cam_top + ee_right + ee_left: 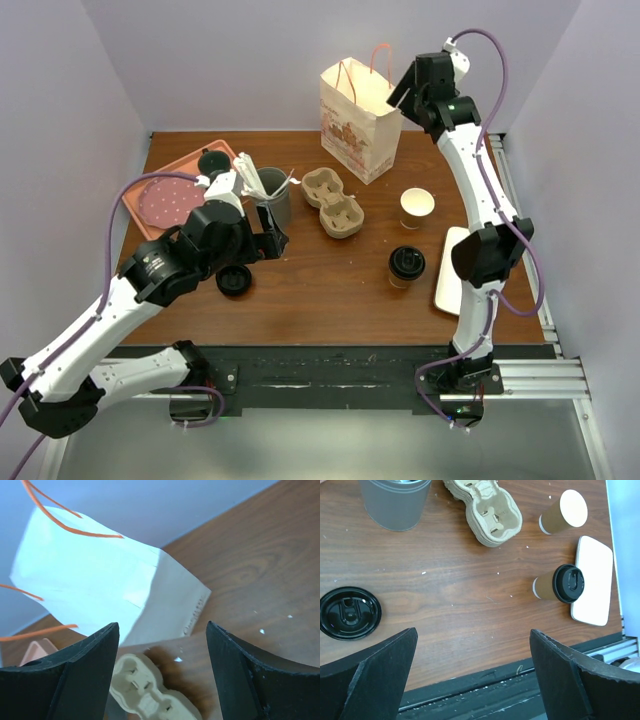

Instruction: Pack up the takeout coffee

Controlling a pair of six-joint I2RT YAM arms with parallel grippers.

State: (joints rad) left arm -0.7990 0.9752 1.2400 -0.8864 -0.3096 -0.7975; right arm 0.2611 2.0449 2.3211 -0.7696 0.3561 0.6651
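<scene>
Hovering at eight o'clock with left gripper (472, 632) spread, empty, by loose lid (233, 280), probably meant for uncapped cup (417, 207). Has carrier (332, 203) at centre unfilled, takeout coffee (406, 265) capped at four o'clock. Poises right gripper (162, 625) spread over bag (358, 120) at one o'clock.

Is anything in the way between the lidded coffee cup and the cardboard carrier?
Nothing visible. Only bare table lies between the lidded cup and the carrier; the open cup stands farther back, off that line.
</scene>
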